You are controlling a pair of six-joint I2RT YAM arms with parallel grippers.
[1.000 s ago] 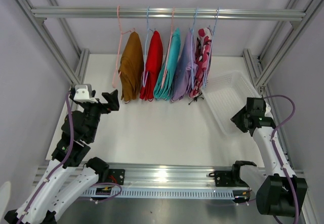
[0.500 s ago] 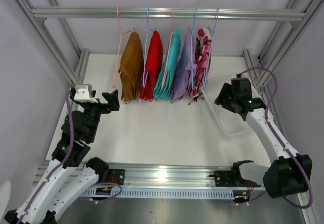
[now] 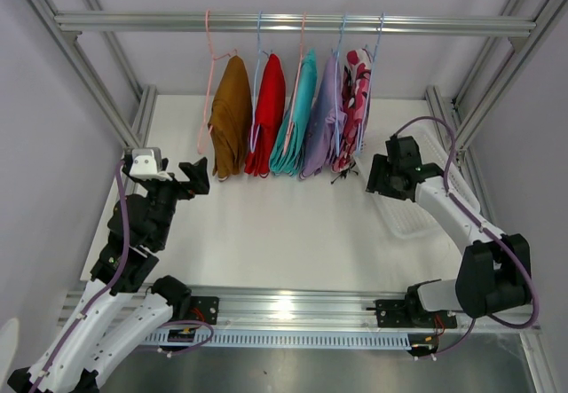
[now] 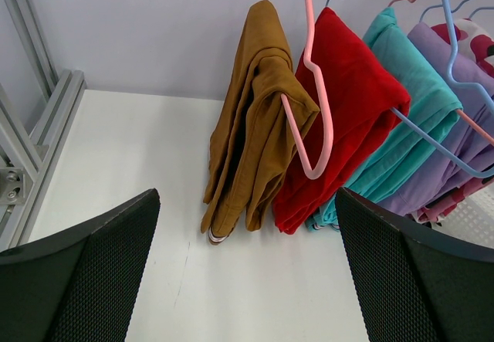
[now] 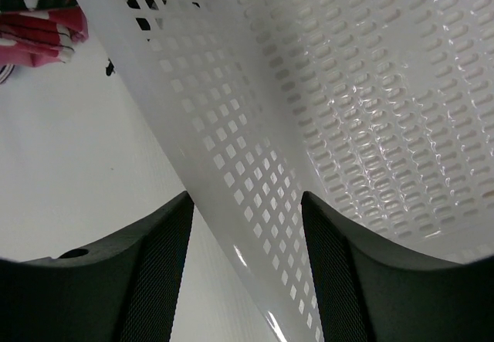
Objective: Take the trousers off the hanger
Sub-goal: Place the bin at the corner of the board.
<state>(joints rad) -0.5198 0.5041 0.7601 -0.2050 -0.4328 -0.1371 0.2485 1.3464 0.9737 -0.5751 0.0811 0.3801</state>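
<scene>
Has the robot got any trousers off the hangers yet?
Nothing is off yet: the mustard-brown, red, teal, lilac and pink-patterned trousers all hang on hangers. In hand: nothing; the left gripper is open facing them, the right gripper open at the basket wall. All five remain.

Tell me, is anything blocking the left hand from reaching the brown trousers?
Nothing visible does. The left hand is open and faces the brown trousers, with only table between them. That pair hangs at the left end of the row, the red pair beyond it.
</scene>
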